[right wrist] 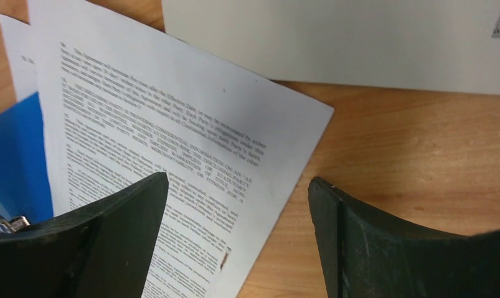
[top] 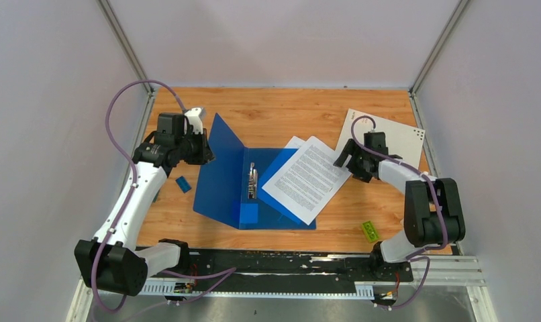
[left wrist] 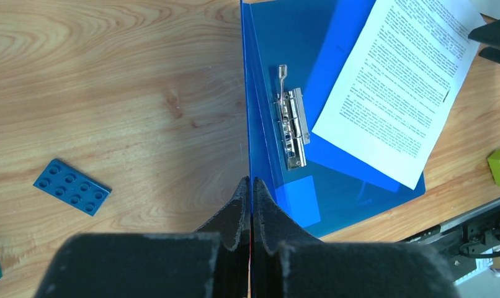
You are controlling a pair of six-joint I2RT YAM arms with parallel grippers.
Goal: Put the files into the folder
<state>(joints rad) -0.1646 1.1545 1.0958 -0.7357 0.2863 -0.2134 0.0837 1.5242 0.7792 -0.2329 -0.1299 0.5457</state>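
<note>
While not yet under the one clip (top: 252, 181), shows two files (top: 308, 178) fanned over the one blue folder (top: 224, 184), on its 3 o'clock half, overhanging toward 2 o'clock. Right gripper (right wrist: 238, 186) at 2 o'clock — jaws wide apart, astride the top sheet's corner, gripping nothing. Left gripper (left wrist: 250, 185) at 10 o'clock — jaws pinched on the raised folder flap. Likely risk: buckling or splitting the pair by shoving thin paper. Beyond: one grey card (top: 395, 137), one blue plate (top: 182, 184), one green brick (top: 370, 231).
</note>
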